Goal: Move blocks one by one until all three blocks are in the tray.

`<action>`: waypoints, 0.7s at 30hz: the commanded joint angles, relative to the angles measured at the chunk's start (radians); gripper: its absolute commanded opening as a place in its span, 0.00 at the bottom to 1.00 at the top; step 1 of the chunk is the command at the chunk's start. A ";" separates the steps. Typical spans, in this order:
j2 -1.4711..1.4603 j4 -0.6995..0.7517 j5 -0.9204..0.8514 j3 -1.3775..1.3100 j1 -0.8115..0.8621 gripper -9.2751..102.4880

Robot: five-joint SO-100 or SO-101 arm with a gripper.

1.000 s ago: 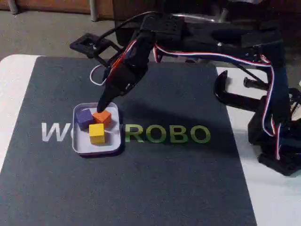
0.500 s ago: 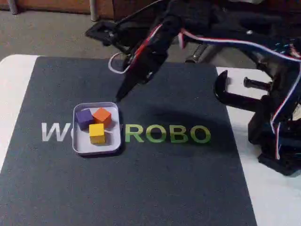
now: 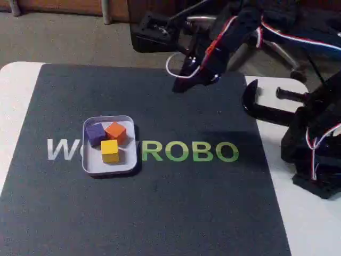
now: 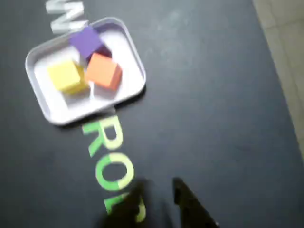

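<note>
Though the light, stiff blocks (image 4: pixel 90 59) sit in the tray (image 4: pixel 127 45) beyond the empty, slightly parted claw (image 4: pixel 159 190), opposite flat faces would give grip.

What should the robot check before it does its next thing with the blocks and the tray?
1. Orange block in the tray: ok.
2. Yellow block in the tray: ok.
3. Purple block in the tray: ok.
4. Gripper lifted away from the tray, over the dark mat: ok.
5. Jaws holding nothing: ok in the wrist view, where nothing sits between them.
6. Any block left out on the mat: none seen, ok.
</note>
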 commanded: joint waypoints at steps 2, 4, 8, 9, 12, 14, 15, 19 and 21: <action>0.132 -0.020 -0.063 0.097 0.014 0.02; 0.204 -0.034 -0.097 0.173 0.020 0.01; 0.314 -0.055 -0.135 0.290 0.023 0.01; 0.327 -0.058 -0.140 0.305 0.023 0.01; 0.357 -0.060 -0.169 0.347 0.032 0.01; 0.383 -0.061 -0.183 0.380 0.035 0.01; 0.405 -0.063 -0.186 0.402 0.035 0.01; 0.514 -0.064 -0.224 0.505 0.046 0.01; 0.580 -0.064 -0.242 0.561 0.051 0.01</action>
